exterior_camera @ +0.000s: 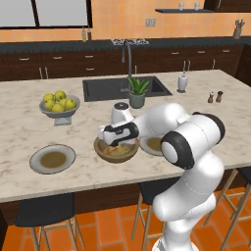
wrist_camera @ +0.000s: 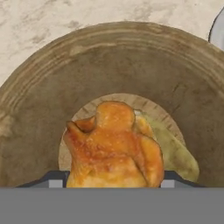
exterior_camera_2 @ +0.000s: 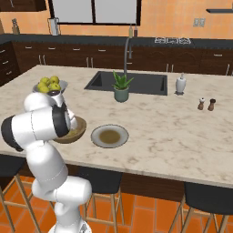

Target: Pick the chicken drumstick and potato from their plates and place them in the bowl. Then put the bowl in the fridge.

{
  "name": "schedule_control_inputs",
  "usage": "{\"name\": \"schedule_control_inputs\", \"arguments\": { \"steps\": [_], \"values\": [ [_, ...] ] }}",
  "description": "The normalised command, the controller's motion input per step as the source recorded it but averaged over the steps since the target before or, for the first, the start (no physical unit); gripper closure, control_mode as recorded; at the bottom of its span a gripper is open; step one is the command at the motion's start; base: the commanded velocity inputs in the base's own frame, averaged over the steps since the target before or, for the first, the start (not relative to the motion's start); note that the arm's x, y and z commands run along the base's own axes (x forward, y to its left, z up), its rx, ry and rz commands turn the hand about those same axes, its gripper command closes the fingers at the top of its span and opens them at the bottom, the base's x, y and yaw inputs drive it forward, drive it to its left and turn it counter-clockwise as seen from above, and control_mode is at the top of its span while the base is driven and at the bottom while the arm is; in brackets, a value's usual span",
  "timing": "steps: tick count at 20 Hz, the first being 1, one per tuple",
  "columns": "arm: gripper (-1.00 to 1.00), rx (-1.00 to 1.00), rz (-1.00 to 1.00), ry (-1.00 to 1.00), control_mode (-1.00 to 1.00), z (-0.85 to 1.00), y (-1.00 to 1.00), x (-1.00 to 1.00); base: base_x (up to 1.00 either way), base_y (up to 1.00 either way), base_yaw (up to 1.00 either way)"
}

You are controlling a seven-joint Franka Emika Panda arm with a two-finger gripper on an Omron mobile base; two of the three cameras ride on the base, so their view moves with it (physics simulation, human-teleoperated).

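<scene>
Down in the wooden bowl (wrist_camera: 39, 109), the chicken drumstick (wrist_camera: 114, 146) lies at the bottom, covering most of the potato (wrist_camera: 175, 153) beside it. Whether the gripper (wrist_camera: 108, 183) pinches the drumstick or stands spread around it cannot be told; its tips are hidden. On the table (exterior_camera: 196, 98), the arm hides part of one plate (exterior_camera: 151, 144); the other plate (exterior_camera: 52, 158) sits left.

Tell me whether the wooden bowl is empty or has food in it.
Has food. In the hand view, the drumstick lies in the bowl, with the potato beside it.
</scene>
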Motion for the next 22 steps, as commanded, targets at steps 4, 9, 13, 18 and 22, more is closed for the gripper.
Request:
{"name": "schedule_control_inputs", "arguments": {
  "steps": [4, 9, 13, 18, 22],
  "values": [
    [-1.00, 0.00, 0.00, 0.00, -1.00, 0.00, -0.16, 0.00, 0.00, 0.00, 0.00],
    [-1.00, 0.00, 0.00, 0.00, -1.00, 0.00, 0.00, 0.00, 0.00, 0.00, 0.00],
    [-1.00, 0.00, 0.00, 0.00, -1.00, 0.00, 0.00, 0.00, 0.00, 0.00, 0.00],
    [-1.00, 0.00, 0.00, -0.01, -1.00, 0.44, 0.01, -0.16, 0.00, 0.00, 0.00],
    [-1.00, -0.05, 0.00, 0.00, -1.00, 0.51, 0.25, -0.40, 0.00, 0.00, 0.00]
  ]
}}
